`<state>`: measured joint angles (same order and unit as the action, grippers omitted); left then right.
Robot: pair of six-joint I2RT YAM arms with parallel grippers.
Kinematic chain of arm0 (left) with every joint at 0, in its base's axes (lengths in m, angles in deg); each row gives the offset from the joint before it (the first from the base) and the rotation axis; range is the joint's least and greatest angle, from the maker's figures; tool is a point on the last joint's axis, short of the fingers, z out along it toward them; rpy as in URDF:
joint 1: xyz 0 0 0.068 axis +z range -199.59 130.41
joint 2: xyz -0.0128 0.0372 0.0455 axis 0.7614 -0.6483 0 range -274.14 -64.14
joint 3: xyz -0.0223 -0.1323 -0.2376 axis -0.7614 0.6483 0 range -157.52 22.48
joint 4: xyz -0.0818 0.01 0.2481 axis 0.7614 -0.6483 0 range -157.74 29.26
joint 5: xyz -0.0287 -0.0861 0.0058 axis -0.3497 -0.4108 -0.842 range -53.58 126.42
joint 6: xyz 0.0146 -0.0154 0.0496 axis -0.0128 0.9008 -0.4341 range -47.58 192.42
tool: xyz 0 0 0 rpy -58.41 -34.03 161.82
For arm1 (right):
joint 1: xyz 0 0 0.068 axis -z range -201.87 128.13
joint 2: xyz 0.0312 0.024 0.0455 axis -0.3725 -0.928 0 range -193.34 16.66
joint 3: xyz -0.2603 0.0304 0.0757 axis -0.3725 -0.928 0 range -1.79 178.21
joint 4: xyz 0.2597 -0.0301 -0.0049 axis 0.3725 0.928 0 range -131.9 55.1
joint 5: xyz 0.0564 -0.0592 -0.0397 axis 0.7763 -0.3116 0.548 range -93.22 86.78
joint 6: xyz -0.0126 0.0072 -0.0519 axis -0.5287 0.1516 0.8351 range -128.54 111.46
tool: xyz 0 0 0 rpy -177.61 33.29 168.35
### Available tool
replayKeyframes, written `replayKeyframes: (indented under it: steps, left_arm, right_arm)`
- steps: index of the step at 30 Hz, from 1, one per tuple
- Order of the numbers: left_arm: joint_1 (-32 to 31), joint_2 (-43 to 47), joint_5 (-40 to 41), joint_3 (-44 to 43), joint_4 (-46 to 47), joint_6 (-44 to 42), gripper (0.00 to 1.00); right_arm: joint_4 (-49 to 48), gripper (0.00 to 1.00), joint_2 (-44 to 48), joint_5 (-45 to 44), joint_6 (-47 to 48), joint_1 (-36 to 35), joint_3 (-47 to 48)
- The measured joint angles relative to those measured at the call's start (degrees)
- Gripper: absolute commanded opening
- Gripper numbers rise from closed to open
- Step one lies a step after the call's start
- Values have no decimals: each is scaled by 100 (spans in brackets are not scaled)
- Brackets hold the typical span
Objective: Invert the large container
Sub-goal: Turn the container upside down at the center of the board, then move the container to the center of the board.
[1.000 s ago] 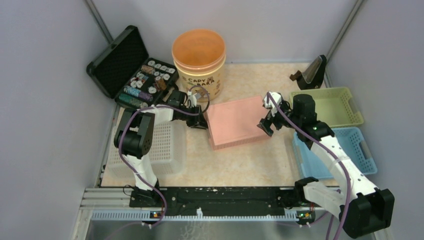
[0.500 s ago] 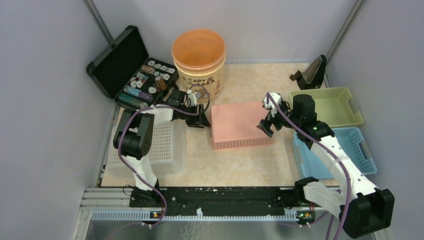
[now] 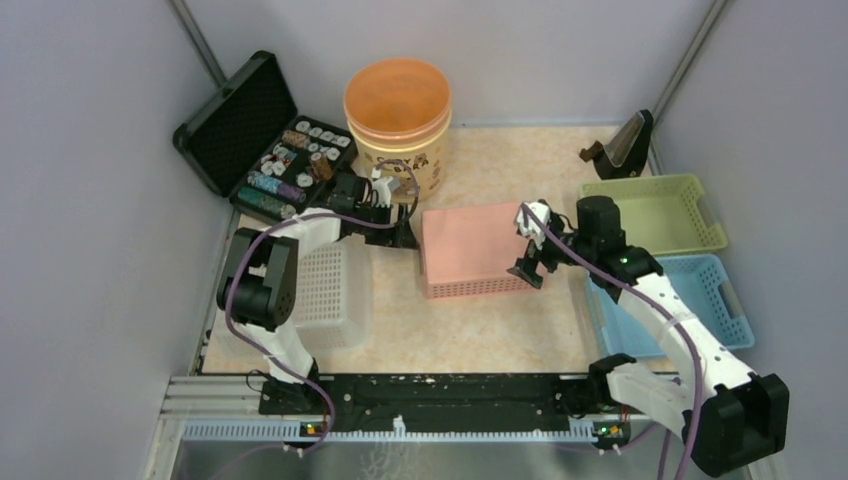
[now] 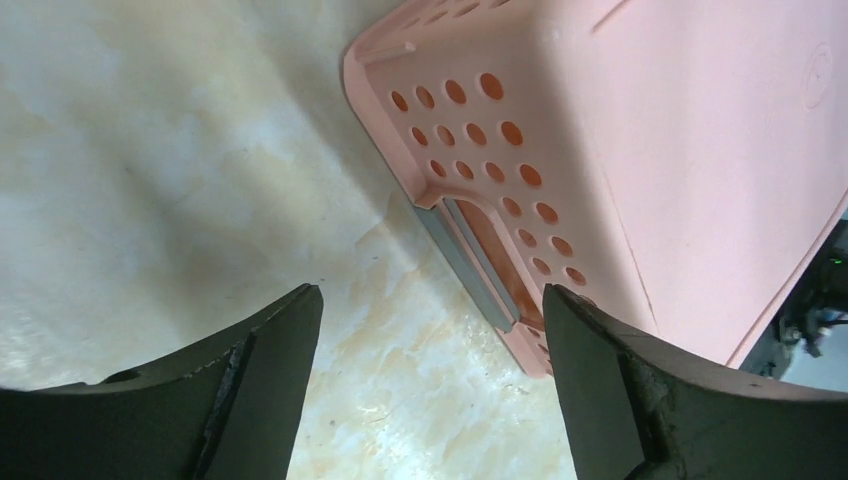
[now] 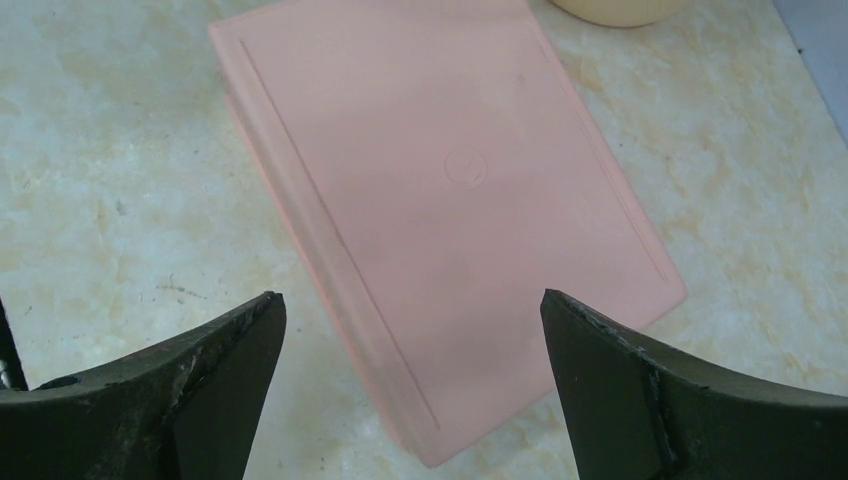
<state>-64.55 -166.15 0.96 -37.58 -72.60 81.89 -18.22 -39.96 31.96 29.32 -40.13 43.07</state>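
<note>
The large container (image 3: 468, 250) is a pink perforated basket lying bottom up on the table's middle. Its smooth base faces up in the right wrist view (image 5: 450, 180), and its holed side wall and handle slot show in the left wrist view (image 4: 520, 170). My left gripper (image 3: 405, 232) is open just off the container's left end, with bare table between its fingers (image 4: 430, 295). My right gripper (image 3: 530, 255) hovers open over the container's right edge, holding nothing (image 5: 411, 297).
An open cream tub with an orange rim stands behind the container. An open black case (image 3: 265, 140) of small items lies at the back left and a white basket (image 3: 330, 290) at the left. Green (image 3: 655, 212) and blue (image 3: 690, 300) baskets sit at the right, with a black stand (image 3: 620, 145) behind them.
The pink container dropped from a tilt to lie flat, bottom up. The left gripper opened and let go of its end. The right gripper shifted slightly left over it.
</note>
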Motion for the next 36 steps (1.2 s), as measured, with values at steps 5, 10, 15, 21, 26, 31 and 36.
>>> replayKeyframes:
  steps: [5, 10, 15, 21, 26, 31, 36]
  left_arm:
    - [0, 365, 190, -87, -201, -483, 99]
    - [4, 636, 140, -461, -660, -1270, 99]
    - [9, 890, -79, -597, -1368, -2253, 99]
    - [81, 1169, -428, -579, -2406, -3348, 99]
    - [273, 1696, -800, -299, -2736, -3965, 99]
    - [490, 2087, -1034, -140, -2848, -4273, 99]
    - [669, 2116, -1193, -120, -2859, -4395, 99]
  right_arm:
    - [-26, 99, -26, -284, 164, -621, -63]
    - [-260, 99, -212, -955, 310, -1244, -129]
    - [-466, 99, -361, -1547, 474, -1755, -367]
    - [-756, 99, -713, -2087, 507, -2236, -413]
    - [-1117, 99, -1257, -2684, 339, -2474, -404]
    - [-1222, 99, -1657, -3187, 68, -2476, -376]
    - [-1246, 98, -1812, -3510, -72, -2465, -348]
